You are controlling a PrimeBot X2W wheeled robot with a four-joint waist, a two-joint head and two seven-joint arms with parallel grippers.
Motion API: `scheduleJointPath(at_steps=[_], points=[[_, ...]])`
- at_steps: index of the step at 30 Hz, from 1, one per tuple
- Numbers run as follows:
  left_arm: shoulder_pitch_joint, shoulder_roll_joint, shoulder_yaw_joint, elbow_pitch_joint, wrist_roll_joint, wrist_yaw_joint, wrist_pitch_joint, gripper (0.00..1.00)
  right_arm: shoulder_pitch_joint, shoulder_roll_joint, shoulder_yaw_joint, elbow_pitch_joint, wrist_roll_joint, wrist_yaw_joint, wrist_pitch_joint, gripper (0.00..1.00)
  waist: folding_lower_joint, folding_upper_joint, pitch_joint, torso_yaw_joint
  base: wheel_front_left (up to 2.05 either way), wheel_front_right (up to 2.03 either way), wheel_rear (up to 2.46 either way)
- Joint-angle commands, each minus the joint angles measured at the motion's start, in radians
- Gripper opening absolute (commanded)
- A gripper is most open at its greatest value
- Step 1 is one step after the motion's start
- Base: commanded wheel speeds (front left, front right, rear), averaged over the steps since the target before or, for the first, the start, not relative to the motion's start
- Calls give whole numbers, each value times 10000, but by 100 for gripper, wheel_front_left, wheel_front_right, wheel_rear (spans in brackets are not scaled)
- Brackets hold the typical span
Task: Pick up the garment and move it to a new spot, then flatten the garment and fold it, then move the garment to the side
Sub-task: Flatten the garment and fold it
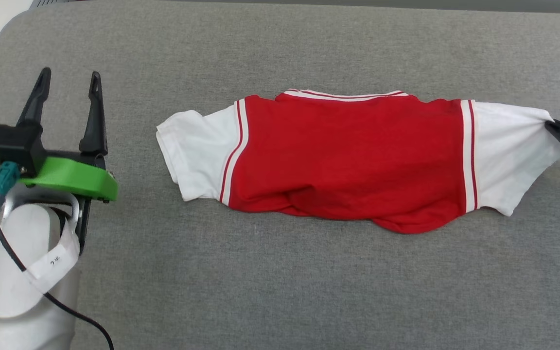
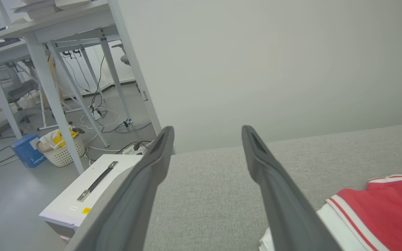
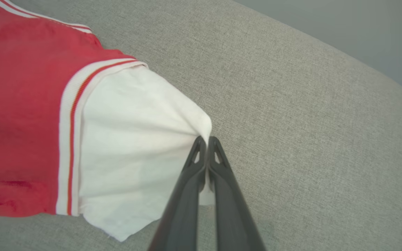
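Right gripper [image 3: 206,139] pinches sleeve edge [image 3: 197,127] of garment [image 3: 23,104], grey cushion [image 3: 309,122] beyond.

**Red, white and grey in front of me**

The soft jersey-style garment [image 1: 348,155] has a plain red body and short white sleeves. Red-and-white striped trim runs at each shoulder seam and along the collar. The woven-fabric surface [image 1: 280,272] is a heathered grey.

My left claw [image 1: 70,75] has long black fingers on a black block, backed by a bright green plastic plate [image 1: 73,181]. Beside it are a teal plug [image 1: 2,177] and a thin black cable [image 1: 17,265]. My pale grey forearm [image 1: 12,291] wears a white paper band [image 1: 54,260]. My right claw [image 3: 206,140] is dark grey.

On the grey floor are a blue cardboard box [image 2: 28,153], a white woven basket [image 2: 66,155] and a flat white case [image 2: 68,205] with a small yellow sticker [image 2: 86,210].
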Motion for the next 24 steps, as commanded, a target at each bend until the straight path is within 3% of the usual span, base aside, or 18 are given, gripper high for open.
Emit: scheduleJointPath(at_steps=[1,6,10,11,13,19,24], points=[[-448,192,-146,192,35,-159,-57,100,255,-144,-154,-157,157,-9,-139,0,-1,0,-54,-192,0,0,0],[-1752,839,-1156,958,-29,-449,396,100,773,-531,-617,-552,58,-9,-286,0,-1,0,22,-420,0,0,0],[-2738,1528,-2838,1284,-825,-489,1365,100,1216,-549,-1009,-823,-31,-9,-239,0,-1,0,95,-601,0,0,0],[-3420,2247,-4571,1308,-2045,-493,2566,100,1522,-499,-1327,-945,-107,-9,-186,0,-1,0,128,-680,0,0,0],[-3926,2740,-5560,1231,-2811,-493,3332,100,1685,-463,-1513,-1029,-185,-9,-134,0,-1,0,159,-720,0,0,0],[-5163,3668,-7831,1181,-5433,-495,6184,100,2013,-252,-2039,-1322,-416,-9,90,0,-1,0,304,-785,0,0,0],[-5998,3951,-9036,1300,-7274,-495,8073,100,2072,-32,-2361,-1610,-626,-9,332,0,-1,0,569,-857,0,0,0]])
